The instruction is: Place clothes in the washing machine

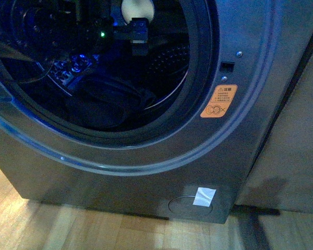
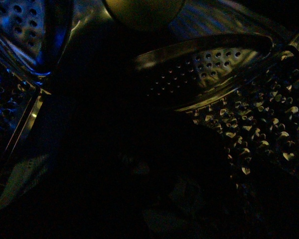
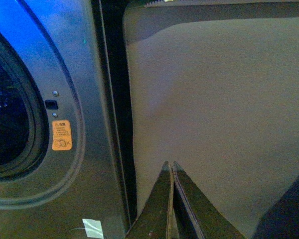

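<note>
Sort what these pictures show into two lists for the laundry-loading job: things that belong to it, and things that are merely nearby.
Belongs to the job:
- the clothes, a dark heap inside the drum
- the washing machine, porthole open
- the left arm, reaching inside the drum
- the right gripper, shut and empty, outside the machine

Merely nearby:
- the beige panel beside the machine
- the wooden floor

Clothes (image 1: pixel 107 107) low inside washing machine (image 1: pixel 146 151) drum; left arm (image 1: pixel 68 39) above them, inside porthole.
</note>
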Controlling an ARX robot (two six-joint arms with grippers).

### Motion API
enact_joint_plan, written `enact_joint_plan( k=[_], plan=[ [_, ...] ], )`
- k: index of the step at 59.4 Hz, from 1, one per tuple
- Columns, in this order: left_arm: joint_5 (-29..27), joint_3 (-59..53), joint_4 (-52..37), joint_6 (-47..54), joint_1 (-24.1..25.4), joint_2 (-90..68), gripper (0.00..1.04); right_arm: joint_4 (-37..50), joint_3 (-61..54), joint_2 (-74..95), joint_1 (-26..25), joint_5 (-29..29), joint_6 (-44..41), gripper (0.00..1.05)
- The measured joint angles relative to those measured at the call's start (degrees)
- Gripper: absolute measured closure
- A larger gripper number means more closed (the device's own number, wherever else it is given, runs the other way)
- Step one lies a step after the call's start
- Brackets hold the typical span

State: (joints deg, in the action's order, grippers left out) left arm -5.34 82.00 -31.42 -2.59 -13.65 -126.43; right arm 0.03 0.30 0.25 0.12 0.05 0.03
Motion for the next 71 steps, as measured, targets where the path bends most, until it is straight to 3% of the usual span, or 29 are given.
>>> enact_joint_plan(
  k=[20,42,46,50,60,71],
  plan=[
    [4.55,-24.33,-7.3,0.07,-0.11,15.19,0.07,0.0,0.0,0.0,0.0,-0.02,-0.02,1.02],
    [10.27,-52.87,-10.97,-2.23,-0.85,45.46,0.07,0.0,0.0,0.0,0.0,0.0,0.0,1.02],
    [-1.11,-59.06,-17.64,-0.22,-1.9,50.84,0.19,0.0,0.0,0.0,0.0,0.0,0.0,1.02],
    [-6.91,-63.47,-19.98,0.72,-1.36,55.74,0.29,0.0,0.0,0.0,0.0,0.0,0.0,1.02],
    [-4.83,-71.23,-18.69,1.66,2.84,64.89,0.69,0.0,0.0,0.0,0.0,-0.02,0.0,1.02],
    [-2.32,-74.88,-15.43,1.99,5.73,71.97,1.01,0.0,0.0,0.0,0.0,-0.02,0.0,1.02]
  ],
)
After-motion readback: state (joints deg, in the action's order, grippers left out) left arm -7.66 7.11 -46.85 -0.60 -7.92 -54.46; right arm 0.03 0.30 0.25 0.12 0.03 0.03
